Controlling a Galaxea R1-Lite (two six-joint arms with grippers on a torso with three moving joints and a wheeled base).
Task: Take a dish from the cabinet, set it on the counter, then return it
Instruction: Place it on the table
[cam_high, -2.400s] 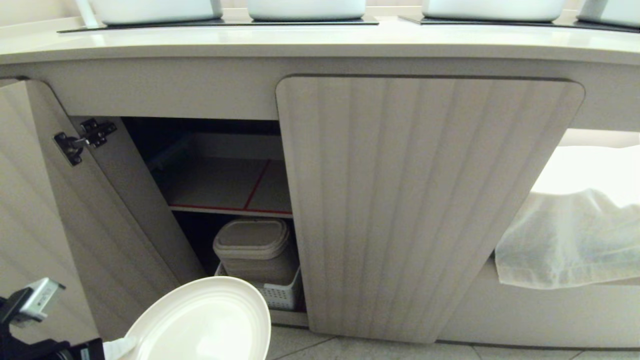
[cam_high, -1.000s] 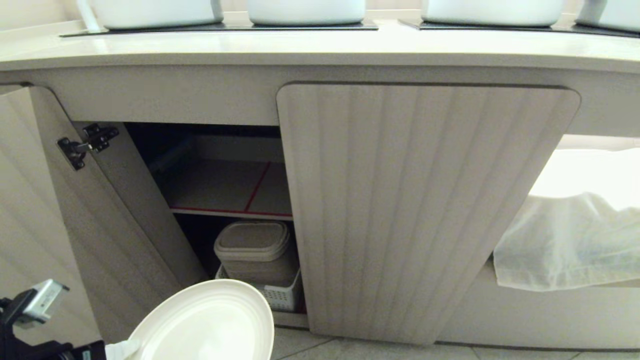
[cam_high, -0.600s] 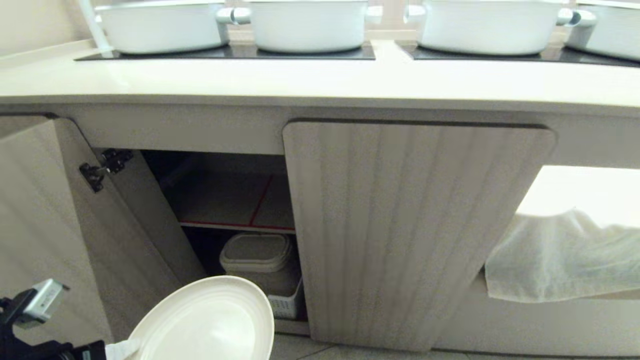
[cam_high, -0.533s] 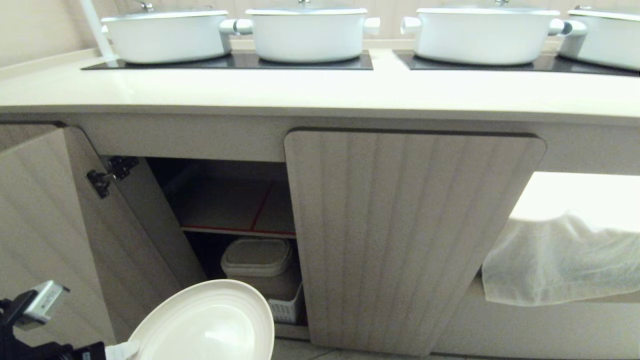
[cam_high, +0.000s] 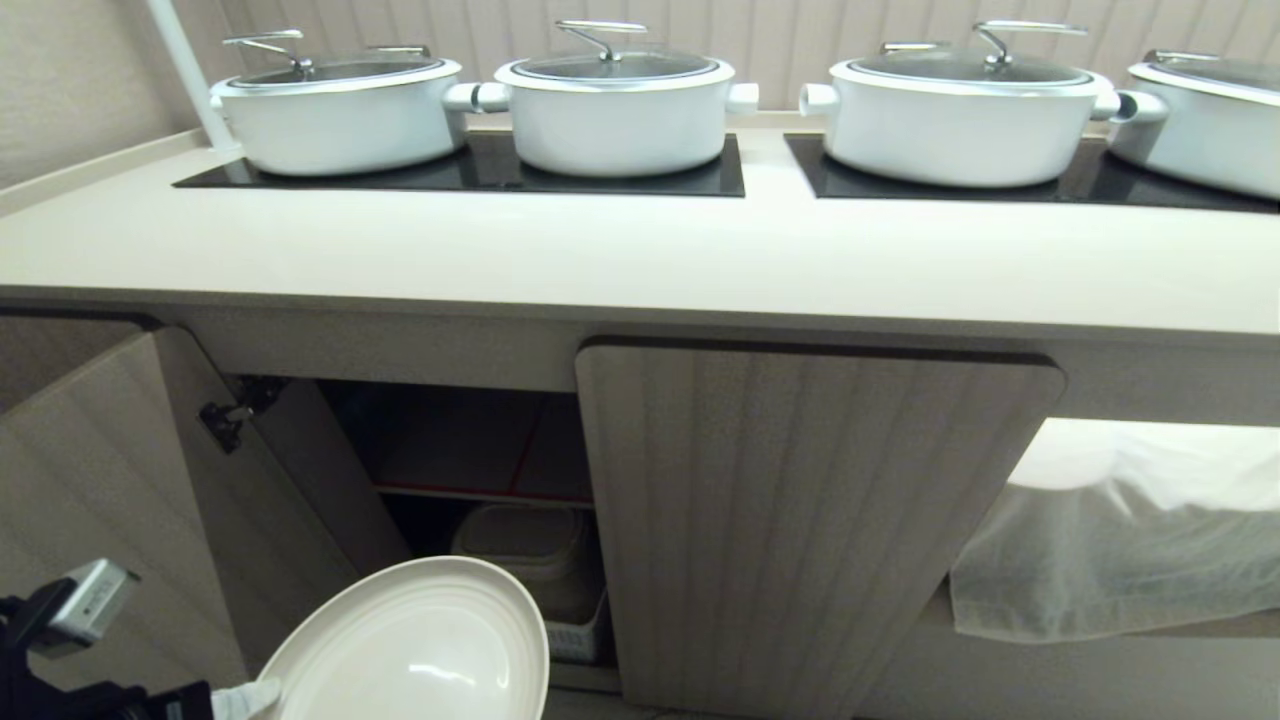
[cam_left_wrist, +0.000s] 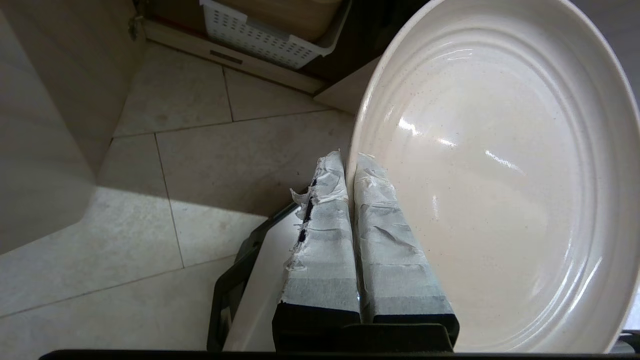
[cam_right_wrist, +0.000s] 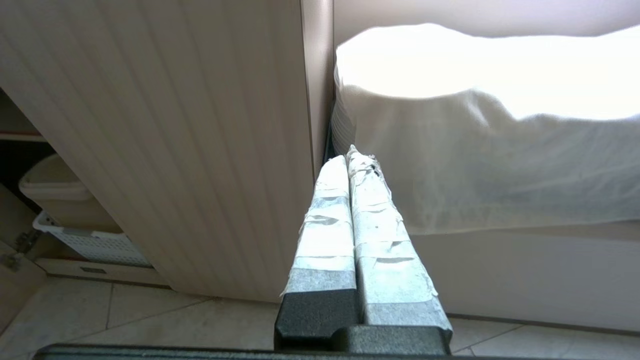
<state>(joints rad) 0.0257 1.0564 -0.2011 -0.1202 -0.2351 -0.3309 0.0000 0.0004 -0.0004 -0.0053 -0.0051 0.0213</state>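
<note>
From the head view, the dish (cam_high: 420, 650) sat low at the left, out in front of the cabinet (cam_high: 810, 520) and below the counter (cam_high: 640, 255). The left gripper (cam_high: 245, 697) pinched the dish by its rim. The cabinet's left door (cam_high: 100, 500) stood open, and the shelf with the red edge (cam_high: 480, 465) showed inside. A beige bin (cam_high: 530, 555) sat in a white basket (cam_high: 575, 640) under that shelf. Four white pots (cam_high: 612, 110) stood on the black panels at the back of the counter. A white cloth (cam_high: 1120, 545) hung at the right.

From the left wrist view, the taped fingers (cam_left_wrist: 325, 235) were pressed on the dish's rim, one on each side. The dish was tilted above the tiled floor (cam_left_wrist: 200, 165).

From the right wrist view, the right gripper (cam_right_wrist: 352, 160) had its fingers pressed together, holding nothing. It pointed at the edge of the closed fluted door (cam_right_wrist: 190, 140), just beside the cloth.
</note>
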